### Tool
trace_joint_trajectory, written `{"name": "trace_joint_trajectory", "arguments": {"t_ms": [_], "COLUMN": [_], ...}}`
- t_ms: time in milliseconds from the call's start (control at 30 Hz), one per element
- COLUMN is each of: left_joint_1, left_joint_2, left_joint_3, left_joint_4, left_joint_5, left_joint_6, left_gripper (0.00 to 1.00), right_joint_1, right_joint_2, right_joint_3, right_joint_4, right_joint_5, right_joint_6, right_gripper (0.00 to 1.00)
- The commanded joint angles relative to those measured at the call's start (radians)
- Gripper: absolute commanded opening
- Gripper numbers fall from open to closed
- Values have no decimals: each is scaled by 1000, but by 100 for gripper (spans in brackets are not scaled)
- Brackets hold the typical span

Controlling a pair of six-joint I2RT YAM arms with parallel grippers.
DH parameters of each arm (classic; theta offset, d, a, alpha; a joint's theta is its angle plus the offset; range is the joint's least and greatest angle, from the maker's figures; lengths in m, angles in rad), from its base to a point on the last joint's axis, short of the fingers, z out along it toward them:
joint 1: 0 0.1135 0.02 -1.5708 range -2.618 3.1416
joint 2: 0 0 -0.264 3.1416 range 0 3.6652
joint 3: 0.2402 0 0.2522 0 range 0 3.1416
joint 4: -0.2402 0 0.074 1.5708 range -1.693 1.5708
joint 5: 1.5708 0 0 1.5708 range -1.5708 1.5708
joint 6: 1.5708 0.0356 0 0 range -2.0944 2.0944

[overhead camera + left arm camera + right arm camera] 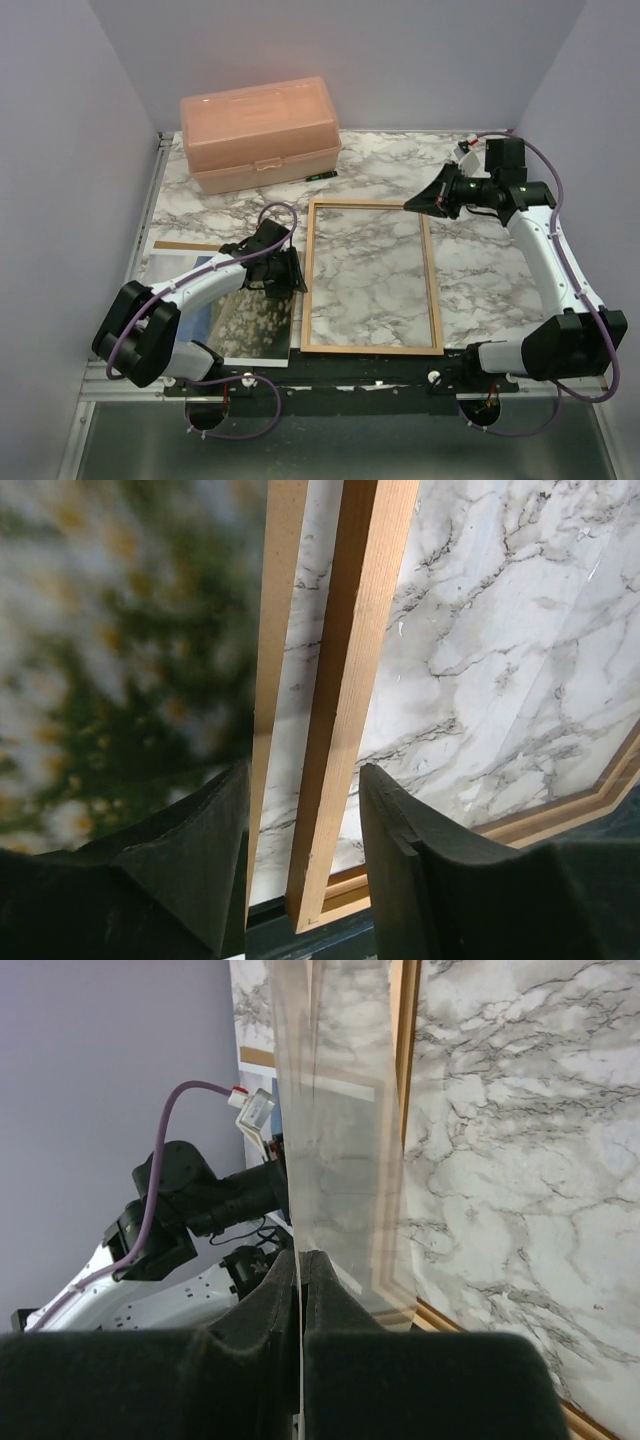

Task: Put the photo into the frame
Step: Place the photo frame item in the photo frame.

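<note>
Left claw [302,775] parted astride frame [370,349] (long axis near-to-far), right claw [300,1257] pinching clear pane [340,1140]

Even, soft light; blurred photo [110,660] in left wrist view

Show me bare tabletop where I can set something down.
Bare marble: between the frame and the right arm; between the pink box and the right tool, which clamps a clear sheet. Crowded left: the left tool straddles the frame rail beside the photo.
</note>
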Motion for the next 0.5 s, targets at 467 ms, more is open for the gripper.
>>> {"name": "trace_joint_trajectory", "arguments": {"t_ms": [467], "left_joint_1": [-8], "left_joint_2": [85], "left_joint_3": [-4], "left_joint_4": [37], "left_joint_5": [-29], "left_joint_6": [-12], "left_gripper": [36], "right_joint_1": [-7], "right_joint_2": [-68], "right_joint_3": [-129], "right_joint_4": [60], "right_joint_5": [-35], "right_joint_6": [-12], "right_gripper": [0]}}
